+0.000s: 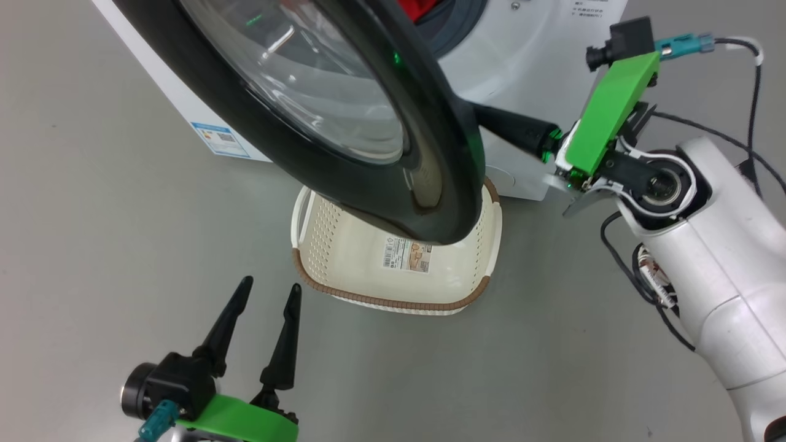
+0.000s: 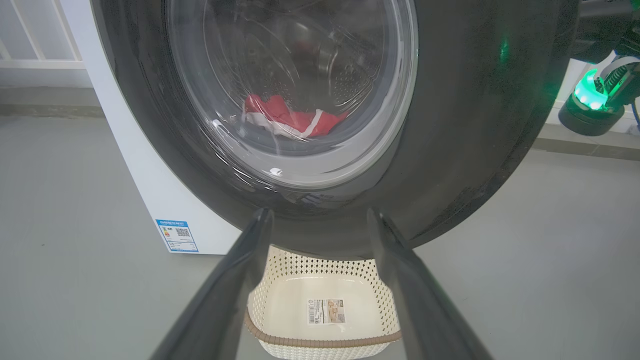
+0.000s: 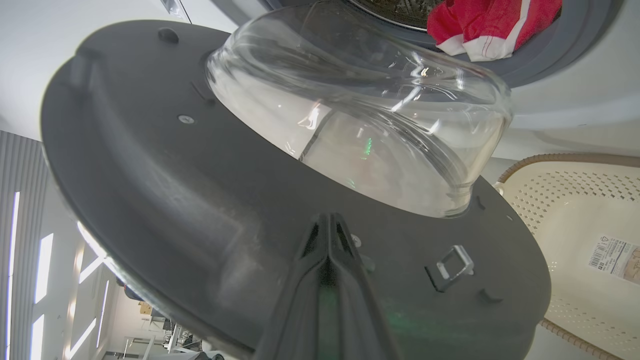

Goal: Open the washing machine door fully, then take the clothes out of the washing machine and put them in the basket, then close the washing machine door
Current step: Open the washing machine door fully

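While the washing machine door stands partly open, the right end effector, fingers pressed together, meets its inner face. Left end effector hangs spread and empty at 7 o'clock. Red clothes lie inside the washing machine at 12 o'clock; the basket sits below the door

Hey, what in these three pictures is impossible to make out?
Clothes: head view, the door hides all but a red sliver; garment count unclear.
Basket: head view, its far end lies under the door's rim.
Basket label: all views, print too small to read.
Right hand: head view, the door's rim hides its fingertips; right wrist view, contact with the door unclear.
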Motion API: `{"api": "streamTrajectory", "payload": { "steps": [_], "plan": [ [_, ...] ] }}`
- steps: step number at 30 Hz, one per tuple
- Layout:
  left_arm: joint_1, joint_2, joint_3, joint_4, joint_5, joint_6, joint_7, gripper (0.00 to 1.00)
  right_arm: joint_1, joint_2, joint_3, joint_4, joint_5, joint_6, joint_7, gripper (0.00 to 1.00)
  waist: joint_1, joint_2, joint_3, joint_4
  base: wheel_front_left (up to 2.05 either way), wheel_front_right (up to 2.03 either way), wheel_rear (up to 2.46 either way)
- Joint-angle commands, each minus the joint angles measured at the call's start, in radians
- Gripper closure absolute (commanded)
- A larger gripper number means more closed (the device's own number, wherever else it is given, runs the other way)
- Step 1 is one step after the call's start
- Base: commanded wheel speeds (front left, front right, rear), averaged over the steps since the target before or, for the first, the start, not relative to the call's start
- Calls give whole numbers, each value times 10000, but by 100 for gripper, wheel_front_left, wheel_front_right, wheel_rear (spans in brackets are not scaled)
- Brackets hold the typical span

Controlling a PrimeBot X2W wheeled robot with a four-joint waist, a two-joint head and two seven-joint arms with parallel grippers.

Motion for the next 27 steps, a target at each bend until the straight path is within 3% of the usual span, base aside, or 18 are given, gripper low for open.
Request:
{"api": "streamTrajectory", "payload": {
  "steps": [1,8,21,22,23,24,25,27],
  "plan": [
    [96,152,355,-276,75,-55,-122,0,224,303,83,-344,120,69,99,100,-1,0,-39,2,0,0,0],
    [137,152,371,-321,76,-55,-122,0,413,421,105,-529,46,69,254,100,-1,0,-90,39,0,0,0],
    [65,152,357,-358,59,-55,-122,0,557,255,-78,-465,-616,69,-534,100,-1,0,-97,27,0,0,0],
    [58,152,355,-361,64,-55,-122,0,589,219,-82,-480,-693,69,-645,71,-1,0,-105,7,0,0,0],
    [56,152,361,-364,72,-55,-122,0,643,189,-87,-506,-746,69,-744,56,-1,0,-118,-20,0,0,0],
    [57,152,373,-367,80,-55,-122,0,714,154,-93,-547,-793,69,-844,20,-1,0,-129,-49,0,0,0],
    [60,152,387,-370,84,-55,-122,0,804,106,-101,-583,-840,69,-951,0,-1,0,-144,-83,0,0,0],
    [72,152,432,-359,91,-55,-122,0,1022,22,-133,-695,-891,69,-1172,0,-1,0,-175,-168,0,0,0]
  ]
}}
